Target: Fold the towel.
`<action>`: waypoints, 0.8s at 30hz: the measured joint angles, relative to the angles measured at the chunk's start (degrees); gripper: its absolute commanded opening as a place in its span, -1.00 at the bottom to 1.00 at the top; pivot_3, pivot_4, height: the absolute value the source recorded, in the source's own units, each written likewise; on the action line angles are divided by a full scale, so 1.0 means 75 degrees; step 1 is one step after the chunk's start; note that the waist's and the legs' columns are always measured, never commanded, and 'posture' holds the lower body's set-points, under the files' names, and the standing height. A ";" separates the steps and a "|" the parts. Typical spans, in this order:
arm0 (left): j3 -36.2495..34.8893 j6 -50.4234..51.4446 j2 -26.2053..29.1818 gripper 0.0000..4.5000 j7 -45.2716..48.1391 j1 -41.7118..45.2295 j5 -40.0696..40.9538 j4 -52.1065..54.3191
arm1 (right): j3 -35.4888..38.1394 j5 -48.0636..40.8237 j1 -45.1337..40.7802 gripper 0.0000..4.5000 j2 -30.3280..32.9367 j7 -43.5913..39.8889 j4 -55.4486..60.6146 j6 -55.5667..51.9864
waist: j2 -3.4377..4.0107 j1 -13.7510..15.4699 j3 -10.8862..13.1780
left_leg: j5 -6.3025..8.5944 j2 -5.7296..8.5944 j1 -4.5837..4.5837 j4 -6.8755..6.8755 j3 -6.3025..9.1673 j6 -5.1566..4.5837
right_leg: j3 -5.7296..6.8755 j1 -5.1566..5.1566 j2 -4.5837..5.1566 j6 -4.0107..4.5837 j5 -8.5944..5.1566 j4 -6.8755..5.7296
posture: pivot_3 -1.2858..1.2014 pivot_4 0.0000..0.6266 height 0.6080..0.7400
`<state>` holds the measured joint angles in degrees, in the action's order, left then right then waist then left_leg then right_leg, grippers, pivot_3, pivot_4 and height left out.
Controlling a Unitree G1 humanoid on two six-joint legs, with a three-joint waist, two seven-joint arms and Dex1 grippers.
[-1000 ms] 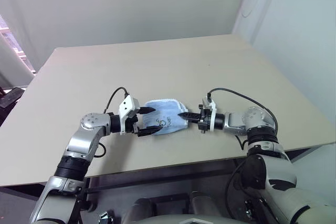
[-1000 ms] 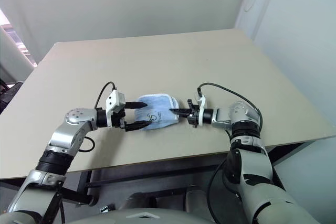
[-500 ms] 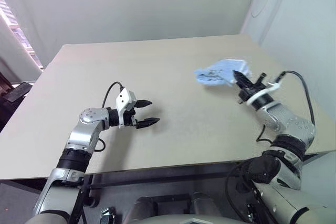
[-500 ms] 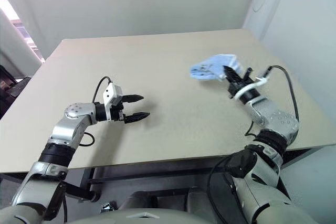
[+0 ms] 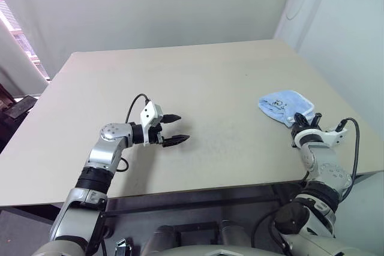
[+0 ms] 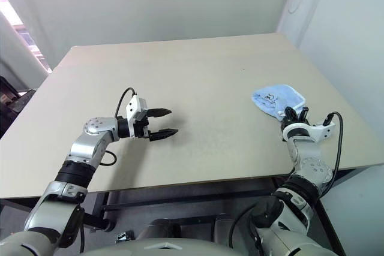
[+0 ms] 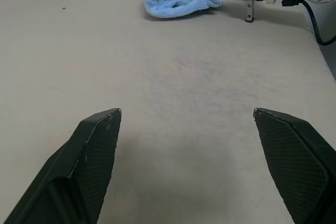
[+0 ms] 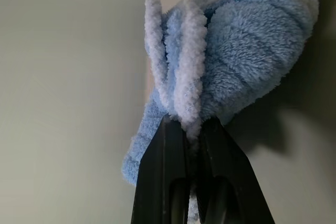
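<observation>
Right wrist view looks straight up the right gripper (image 8: 191,129), whose two black fingers (image 8: 160,177) are pressed almost together with a fold of the towel (image 8: 247,51) pinched between them; layered white-edged hems of the light-blue terry stand up just above the fingertips, and the rest of the cloth bulges beyond them.

From the head views, the towel lies folded in a small, flattish packet on the counter (image 5: 198,82) at its right side, close to the right edge and toward the near half. A small dark embroidered mark shows on its upper face. The right gripper meets the packet at its near edge, pointing away from the robot.

The left gripper (image 5: 172,129) is on the left-centre of the counter, well apart from the towel, pointing to the right. Its fingers (image 7: 94,156) are spread wide and hold nothing; bare counter lies between them. In the left wrist view, the towel sits far off across the counter, with the right gripper clamped to one end of it.
</observation>
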<state>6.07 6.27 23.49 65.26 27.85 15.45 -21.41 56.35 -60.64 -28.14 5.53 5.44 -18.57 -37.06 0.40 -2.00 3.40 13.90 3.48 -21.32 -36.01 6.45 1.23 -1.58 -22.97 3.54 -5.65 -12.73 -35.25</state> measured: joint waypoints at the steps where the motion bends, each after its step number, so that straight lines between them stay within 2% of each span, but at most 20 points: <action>1: 0.0001 0.0000 0.0000 0.90 0.0014 -0.0001 0.0000 0.0000 | -0.0145 0.0008 0.0064 -0.99 0.0000 0.0045 0.0064 0.0098 | 0.0000 0.0006 0.0000 | 0.0000 0.0000 0.0000 0.0002 0.0001 0.0000 | 0.0000 0.0002 0.0000 0.0000 0.0000 0.0004 | 0.03 -1.00 1.00; 12: 0.0007 -0.0012 0.0014 0.90 0.0070 -0.0064 -0.0108 0.0013 | -0.1030 -0.0424 0.0789 -0.99 -0.0037 0.0830 0.1050 0.0095 | 0.0000 0.0123 -0.0001 | 0.0000 -0.0003 0.0002 0.0009 0.0011 0.0000 | 0.0002 -0.0001 -0.0001 0.0003 -0.0001 0.0008 | 0.03 -1.00 1.00; 16: 0.0019 -0.0022 0.0017 0.90 0.0061 -0.0106 -0.0167 0.0014 | -0.1168 -0.0634 0.1025 -0.50 -0.0155 0.1243 0.1332 0.0097 | 0.0000 0.0150 -0.0001 | 0.0001 -0.0003 0.0000 0.0010 0.0010 0.0000 | 0.0002 -0.0003 0.0000 0.0003 -0.0002 0.0009 | 0.03 -1.00 1.00; 19: 0.0046 -0.0023 0.0012 0.90 0.0062 -0.0107 -0.0169 0.0014 | -0.1226 -0.0833 0.1177 0.05 -0.0245 0.1406 0.1334 0.0053 | 0.0004 0.0140 0.0002 | 0.0001 -0.0003 -0.0001 0.0009 0.0005 0.0000 | -0.0001 -0.0005 0.0001 0.0003 -0.0002 0.0009 | 0.03 -1.00 1.00; 24: 0.0067 0.0011 0.0008 0.90 0.0068 -0.0082 -0.0169 -0.0020 | -0.1428 -0.1167 0.1287 0.83 -0.0223 0.1454 0.1638 -0.0009 | 0.0012 0.0132 0.0005 | 0.0001 -0.0006 -0.0001 0.0010 0.0005 0.0000 | -0.0001 -0.0008 -0.0001 0.0003 -0.0002 0.0008 | 0.03 -1.00 1.00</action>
<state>6.57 6.35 23.55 65.77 27.24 14.19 -21.56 45.64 -69.39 -18.49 3.85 16.34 -6.29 -37.13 0.49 -1.02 3.43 13.90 3.43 -21.33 -35.93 6.48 1.23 -1.59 -23.03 3.52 -5.63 -12.74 -35.19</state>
